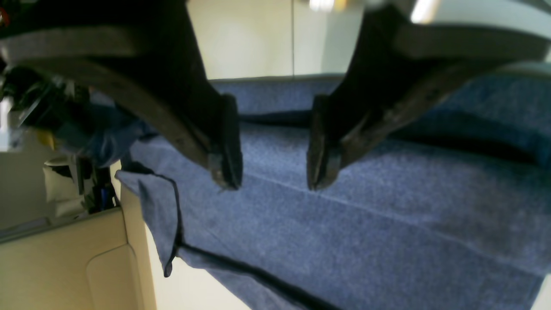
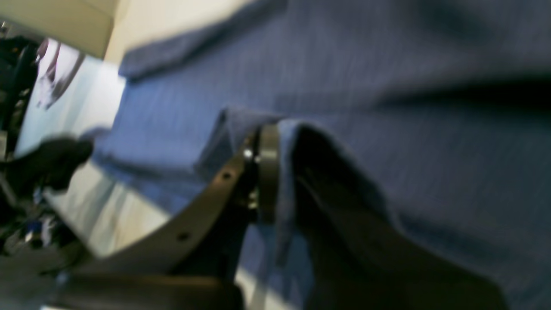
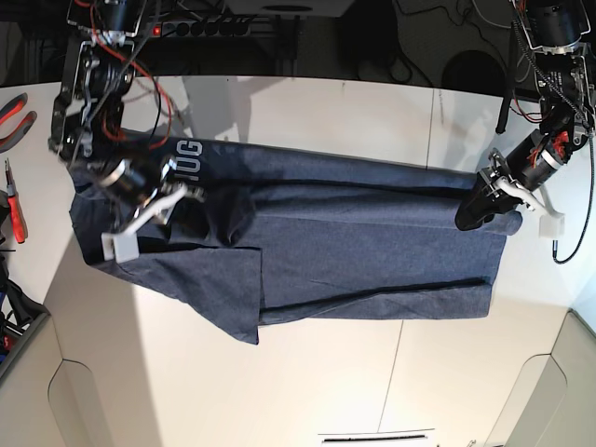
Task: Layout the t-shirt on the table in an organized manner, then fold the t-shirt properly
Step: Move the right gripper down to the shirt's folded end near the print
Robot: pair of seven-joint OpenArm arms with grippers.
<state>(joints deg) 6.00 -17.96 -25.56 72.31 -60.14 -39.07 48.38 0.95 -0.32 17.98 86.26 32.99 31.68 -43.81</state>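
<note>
- Base view has the t-shirt (image 3: 354, 242) spread sideways across the white bench (image 3: 307, 372), mostly flat but with long creases running along it and one flap folded over near the middle.
- White lettering (image 3: 189, 156) peeks out at the shirt's upper edge, close to the right arm.
- Right pincer (image 3: 177, 197) sits at that same end of the shirt, on the picture's left, and is pinched closed on a bit of the cloth.
- Right wrist view is blurry, but it backs that up: a fold of the t-shirt (image 2: 387, 129) is caught between the dark fingers (image 2: 269, 172), draped over one of them, with no gap showing.
- Left pincer (image 3: 470, 216) is at the opposite end of the shirt, on the picture's right, held up above the table at the cloth's edge.
- Left wrist view shows the left pincer (image 1: 273, 183) partly open, both fingertips (image 1: 226, 172) right above the blue fabric with nothing between them. Can't tell if the tips actually touch the cloth.
- Same view: a hem or seam line runs across the t-shirt (image 1: 366, 224) under the tips, and a corner of the shirt lies over the pale bench (image 1: 202, 284).
- Red-handled pliers (image 3: 17, 112) lie off at the bench's far left edge, well apart from the shirt.
</note>
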